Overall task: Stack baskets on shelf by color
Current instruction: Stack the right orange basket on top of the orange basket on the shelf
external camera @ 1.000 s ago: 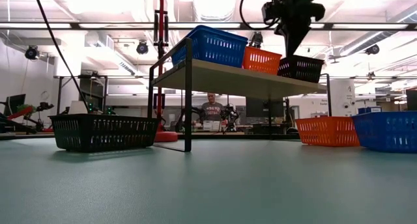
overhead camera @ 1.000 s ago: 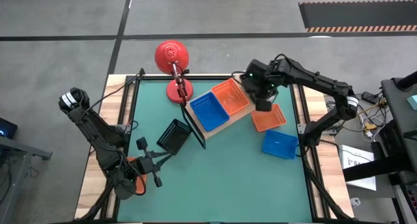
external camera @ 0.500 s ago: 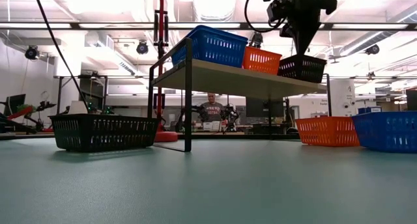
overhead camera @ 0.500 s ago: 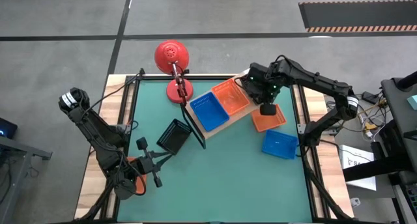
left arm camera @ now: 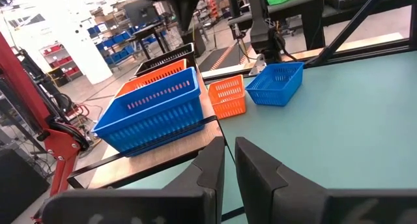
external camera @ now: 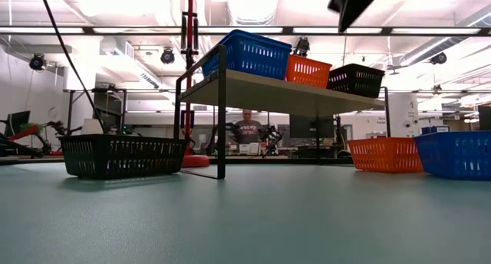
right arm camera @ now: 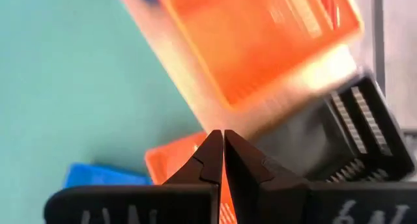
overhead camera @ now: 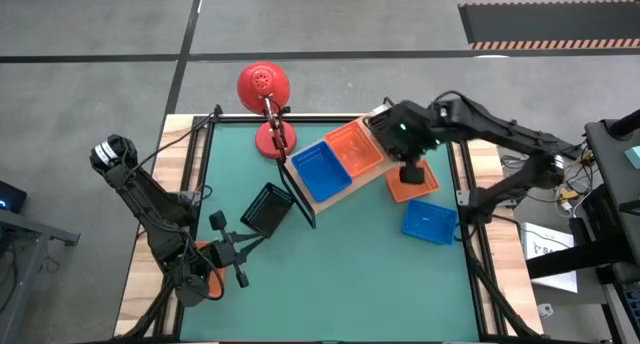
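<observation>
Baskets on and around the shelf (overhead camera: 345,189)
Blue (overhead camera: 320,170), orange (overhead camera: 355,148) and black (external camera: 354,80) baskets sit on it; a black one (overhead camera: 267,208) left; orange (overhead camera: 413,181) and blue (overhead camera: 430,221) right.

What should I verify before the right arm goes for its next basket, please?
1. Right gripper empty, jaws shut, hanging above the shelf: ok.
2. Shelved black basket level, free of the gripper: ok.
3. Shelved blue basket and shelved orange basket in separate spots beside it: ok.
4. All baskets shelved: not ok; loose orange basket, loose blue basket and loose black basket sit on the mat.
5. Loose orange basket single or nested: cannot tell.
6. Left gripper parked at the table's left, holding nothing: ok.
</observation>
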Robot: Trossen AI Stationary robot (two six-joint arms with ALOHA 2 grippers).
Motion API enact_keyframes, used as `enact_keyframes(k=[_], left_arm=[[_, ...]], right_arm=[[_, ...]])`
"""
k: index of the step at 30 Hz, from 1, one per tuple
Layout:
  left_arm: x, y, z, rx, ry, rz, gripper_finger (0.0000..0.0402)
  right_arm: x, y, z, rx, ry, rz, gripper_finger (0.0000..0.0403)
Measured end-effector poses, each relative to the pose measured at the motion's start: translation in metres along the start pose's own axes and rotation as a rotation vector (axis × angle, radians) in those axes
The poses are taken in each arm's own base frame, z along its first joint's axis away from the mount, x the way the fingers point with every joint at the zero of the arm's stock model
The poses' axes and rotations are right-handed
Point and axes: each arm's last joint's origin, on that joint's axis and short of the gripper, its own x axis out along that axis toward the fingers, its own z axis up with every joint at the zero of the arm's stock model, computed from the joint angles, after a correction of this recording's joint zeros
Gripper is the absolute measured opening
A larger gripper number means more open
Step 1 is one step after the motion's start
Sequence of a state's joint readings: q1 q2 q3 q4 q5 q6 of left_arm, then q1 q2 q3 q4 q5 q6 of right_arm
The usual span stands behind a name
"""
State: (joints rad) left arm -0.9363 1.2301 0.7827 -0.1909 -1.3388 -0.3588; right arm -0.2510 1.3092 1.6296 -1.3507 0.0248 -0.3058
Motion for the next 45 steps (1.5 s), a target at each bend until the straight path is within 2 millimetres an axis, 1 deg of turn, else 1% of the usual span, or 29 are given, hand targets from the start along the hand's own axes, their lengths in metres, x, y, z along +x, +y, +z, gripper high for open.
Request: enact_keyframes(k=[5,9,12,16,23,29,32,35,37,40,45], left_arm=[[0.000,0.000,0.000,-0.001,0.000,0.000,0.0022],[0.000,0.000,0.000,-0.002,0.000,0.000,0.0022],[0.000,0.000,0.000,-0.008,-0.001,0.000,0.0022],[0.000,0.000,0.000,-0.008,-0.001,0.000,0.0022],[0.000,0.000,0.001,-0.026,-0.004,-0.001,0.0022],[0.001,-0.001,0.004,-0.069,-0.014,-0.002,0.0022],[0.001,-0.002,0.006,-0.100,-0.020,-0.002,0.0022],[0.002,-0.002,0.007,-0.119,-0.024,-0.002,0.0022],[0.002,-0.002,0.008,-0.129,-0.026,-0.003,0.0022],[0.002,-0.002,0.008,-0.135,-0.027,-0.003,0.0022],[0.002,-0.003,0.009,-0.145,-0.030,-0.004,0.0022]], right_arm=[[-0.013,0.045,0.000,-0.072,-0.165,0.049,0.0009],[-0.010,0.082,-0.005,-0.175,-0.295,0.106,0.0009],[-0.002,0.105,-0.011,-0.228,-0.355,0.104,0.0009],[0.015,0.130,-0.022,-0.284,-0.394,0.068,0.0009],[0.050,0.163,-0.040,-0.341,-0.458,0.037,0.0009],[0.079,0.181,-0.050,-0.343,-0.556,0.073,0.0009],[0.092,0.185,-0.057,-0.337,-0.571,0.081,0.0009],[0.099,0.185,-0.062,-0.262,-0.562,0.098,0.0009],[0.104,0.185,-0.064,-0.165,-0.541,0.078,0.0009],[0.112,0.181,-0.070,0.043,-0.472,-0.031,0.0009],[0.125,0.169,-0.092,0.394,-0.248,-0.231,0.0009]])
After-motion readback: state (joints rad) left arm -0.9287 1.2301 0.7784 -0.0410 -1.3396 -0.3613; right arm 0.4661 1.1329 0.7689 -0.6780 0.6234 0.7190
